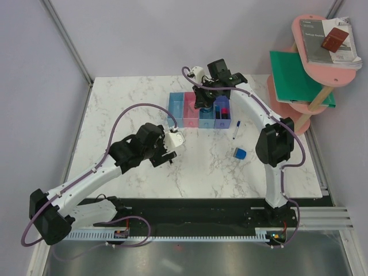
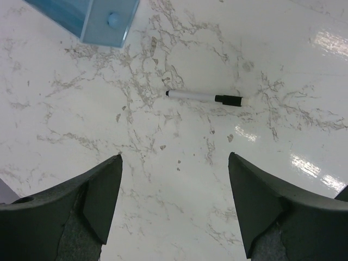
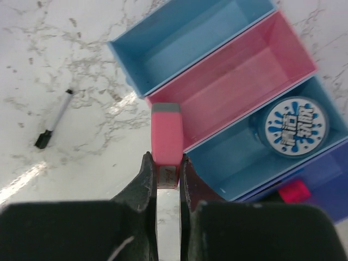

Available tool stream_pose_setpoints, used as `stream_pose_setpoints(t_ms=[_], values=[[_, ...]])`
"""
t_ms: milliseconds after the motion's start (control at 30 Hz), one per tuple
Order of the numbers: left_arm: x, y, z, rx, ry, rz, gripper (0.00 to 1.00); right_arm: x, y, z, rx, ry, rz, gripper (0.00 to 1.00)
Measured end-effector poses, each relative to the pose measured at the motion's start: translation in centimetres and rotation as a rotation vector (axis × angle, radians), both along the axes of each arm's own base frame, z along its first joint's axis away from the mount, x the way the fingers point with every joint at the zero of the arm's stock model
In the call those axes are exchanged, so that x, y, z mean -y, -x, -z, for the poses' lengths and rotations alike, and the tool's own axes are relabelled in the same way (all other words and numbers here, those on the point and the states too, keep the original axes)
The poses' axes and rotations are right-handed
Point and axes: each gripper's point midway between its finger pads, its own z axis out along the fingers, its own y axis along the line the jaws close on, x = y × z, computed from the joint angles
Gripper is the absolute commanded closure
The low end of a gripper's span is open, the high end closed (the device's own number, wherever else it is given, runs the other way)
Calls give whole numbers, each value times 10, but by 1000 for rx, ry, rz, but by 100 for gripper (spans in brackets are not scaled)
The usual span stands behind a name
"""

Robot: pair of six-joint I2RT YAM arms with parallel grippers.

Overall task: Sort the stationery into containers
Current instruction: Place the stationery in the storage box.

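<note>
Pink and grey, the eraser (image 3: 166, 141) is pinched in the nearly shut right gripper (image 3: 166, 174), with the pink bin (image 3: 239, 87) just beyond it, likely ready for dropping in, while the left gripper (image 2: 174, 201) is spread wide and empty, a thin pen (image 2: 204, 97) lying ahead.

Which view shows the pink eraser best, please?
The right wrist view: the eraser stands clear, pinched in the right end effector. The top view shows it only small and faint; the left wrist view misses it.
</note>
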Motion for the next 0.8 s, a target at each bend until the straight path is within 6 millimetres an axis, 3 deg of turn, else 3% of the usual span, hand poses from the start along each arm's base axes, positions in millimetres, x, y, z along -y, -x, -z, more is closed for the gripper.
stream_pose_setpoints(t_ms=[200,333,533,700,800], values=[[0,3,4,-42,-3,9,15,-3,-44,13,127,119,25,99],[-1,0,-2,-36,8,1,15,2,-65,36,159,197,39,99],[-4,-1,-2,-41,6,-11,15,-1,-77,61,188,253,22,98],[-6,-1,-1,-47,3,-16,15,-10,-79,61,235,280,2,94],[-6,-1,-1,-49,4,-19,15,-13,-85,61,273,297,0,85]])
